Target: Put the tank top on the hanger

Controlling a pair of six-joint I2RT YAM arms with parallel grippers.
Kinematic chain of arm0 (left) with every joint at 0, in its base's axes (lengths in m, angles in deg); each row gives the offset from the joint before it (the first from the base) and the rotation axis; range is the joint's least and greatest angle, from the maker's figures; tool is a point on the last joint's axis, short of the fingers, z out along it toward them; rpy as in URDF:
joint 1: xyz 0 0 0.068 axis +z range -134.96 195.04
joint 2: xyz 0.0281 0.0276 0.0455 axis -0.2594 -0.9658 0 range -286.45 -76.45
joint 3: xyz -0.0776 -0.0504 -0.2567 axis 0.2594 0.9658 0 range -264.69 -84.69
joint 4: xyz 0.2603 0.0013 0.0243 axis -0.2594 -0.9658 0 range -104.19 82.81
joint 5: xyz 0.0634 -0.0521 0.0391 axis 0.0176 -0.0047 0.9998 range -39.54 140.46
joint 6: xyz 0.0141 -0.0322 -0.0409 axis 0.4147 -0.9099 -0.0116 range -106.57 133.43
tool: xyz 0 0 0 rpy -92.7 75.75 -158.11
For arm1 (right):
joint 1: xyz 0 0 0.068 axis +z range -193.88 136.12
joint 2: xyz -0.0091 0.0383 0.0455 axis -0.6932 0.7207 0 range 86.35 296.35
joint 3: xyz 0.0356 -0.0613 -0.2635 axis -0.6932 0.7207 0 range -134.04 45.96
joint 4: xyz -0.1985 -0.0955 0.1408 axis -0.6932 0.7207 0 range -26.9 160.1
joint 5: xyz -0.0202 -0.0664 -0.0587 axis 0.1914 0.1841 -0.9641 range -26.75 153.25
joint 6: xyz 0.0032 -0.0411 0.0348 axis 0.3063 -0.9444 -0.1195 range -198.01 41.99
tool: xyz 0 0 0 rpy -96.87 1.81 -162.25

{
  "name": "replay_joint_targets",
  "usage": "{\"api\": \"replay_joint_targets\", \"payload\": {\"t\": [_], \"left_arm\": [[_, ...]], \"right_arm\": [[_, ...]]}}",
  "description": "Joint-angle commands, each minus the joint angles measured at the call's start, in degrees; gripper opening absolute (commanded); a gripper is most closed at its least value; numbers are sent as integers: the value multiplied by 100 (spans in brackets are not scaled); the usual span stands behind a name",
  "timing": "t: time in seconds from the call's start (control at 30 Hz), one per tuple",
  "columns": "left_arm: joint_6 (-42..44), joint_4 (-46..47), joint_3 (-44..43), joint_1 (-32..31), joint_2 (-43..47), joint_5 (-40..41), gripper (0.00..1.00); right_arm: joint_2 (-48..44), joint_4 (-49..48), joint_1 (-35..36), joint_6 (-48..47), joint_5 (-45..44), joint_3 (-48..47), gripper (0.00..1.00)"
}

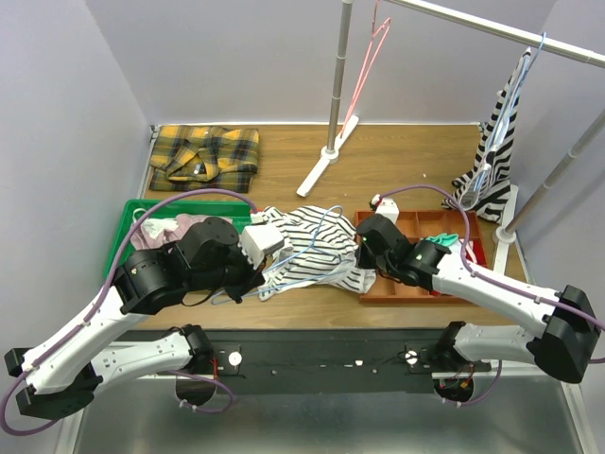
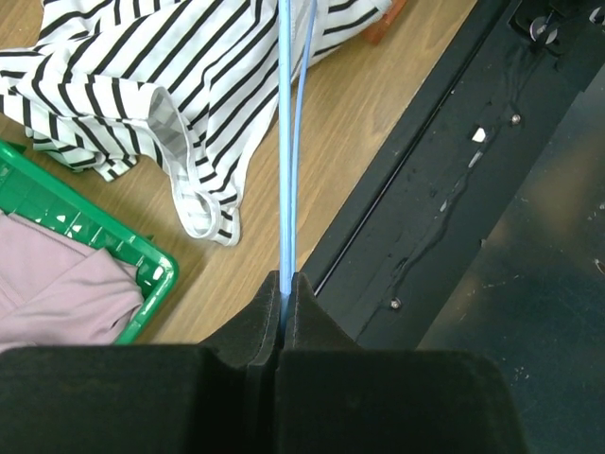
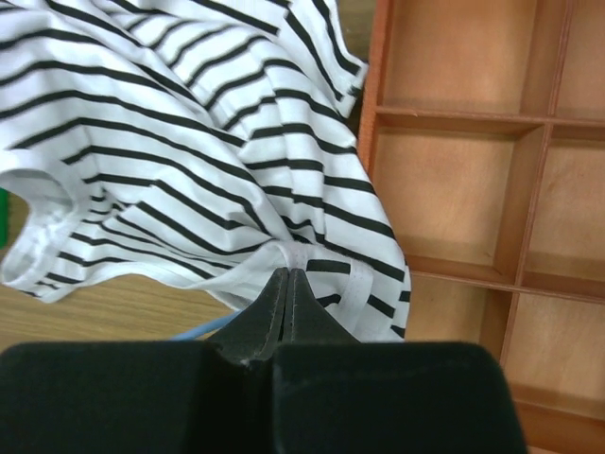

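The tank top (image 1: 317, 248), white with thin dark stripes, lies crumpled on the wooden table between the two arms. The light-blue wire hanger (image 1: 288, 271) runs partly under and through it. My left gripper (image 1: 253, 279) is shut on the hanger's wire; in the left wrist view the wire (image 2: 286, 142) runs straight out from the closed tips (image 2: 286, 281) past the tank top (image 2: 142, 85). My right gripper (image 1: 364, 253) is shut on the tank top's white hem (image 3: 321, 260), tips (image 3: 288, 274) pinching the cloth. A bit of the blue wire (image 3: 203, 328) shows below the cloth.
A green basket (image 1: 132, 213) with pink cloth (image 2: 47, 293) stands at the left. An orange compartment tray (image 1: 435, 227) is at the right, under the tank top's edge. At the back are a yellow plaid shirt (image 1: 203, 156), a rack post (image 1: 336, 95), a pink hanger (image 1: 369, 57) and a bold-striped garment (image 1: 496, 142).
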Motion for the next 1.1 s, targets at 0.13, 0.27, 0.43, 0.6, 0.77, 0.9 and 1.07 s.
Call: {"api": "replay_joint_targets", "payload": {"t": [0.13,0.27,0.43,0.6,0.77,0.9,1.07], "left_arm": [[-96,601,136,-44,277,93,0],[-210,848,241,-44,339,242,0],[-404,1400,539,-44,365,277,0],[-825,2236,961,-44,374,128,0],[-1300,3334,1576,-44,128,206,0],[-1643,4371,2103,-44,-47,286,0],[-2004,5550,2649,-105,-451,295,0]], "right_arm": [[-102,239,39,-236,82,-886,1],[-154,405,30,-315,-50,-1193,1],[-365,634,39,-395,-357,-1353,1],[-584,749,30,-404,-454,-1318,1],[-743,819,39,-395,-516,-1247,1],[-927,890,39,-404,-648,-1090,1],[-1024,925,30,-412,-797,-922,1]]}}
